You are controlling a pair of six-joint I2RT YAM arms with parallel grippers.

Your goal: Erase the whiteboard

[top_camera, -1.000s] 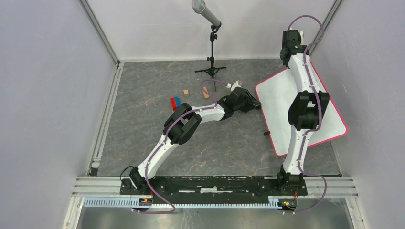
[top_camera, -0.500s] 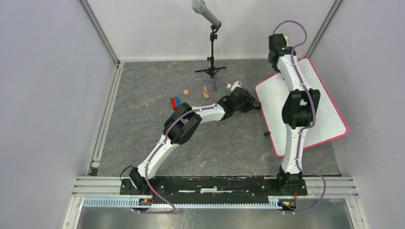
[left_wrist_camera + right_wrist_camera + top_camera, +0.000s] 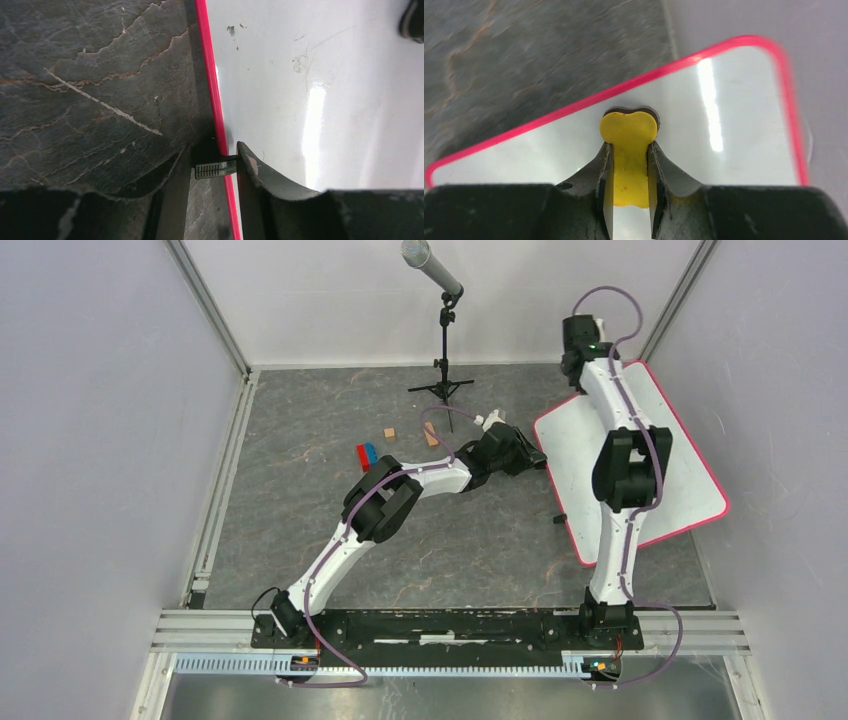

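The whiteboard (image 3: 690,480) lies tilted at the right of the table, white with a red-pink rim. My left gripper (image 3: 535,460) is at its left edge. In the left wrist view the jaws (image 3: 215,167) straddle the rim and are shut on a small black ribbed clip (image 3: 212,170). The board surface (image 3: 325,100) shows only faint smudges (image 3: 300,62). My right gripper (image 3: 578,335) is over the middle of the board's far edge. In the right wrist view it (image 3: 630,147) is shut on a yellow eraser (image 3: 628,127) that rests on the board (image 3: 724,160).
A microphone on a black tripod stand (image 3: 445,340) stands at the back. Red and blue blocks (image 3: 367,453) and small wooden cubes (image 3: 390,434) lie left of my left gripper. Another black clip (image 3: 560,520) sticks out from the board's near left edge. Walls enclose the table.
My right gripper with the eraser has moved a short way left along the board's far edge. My left arm has not moved.
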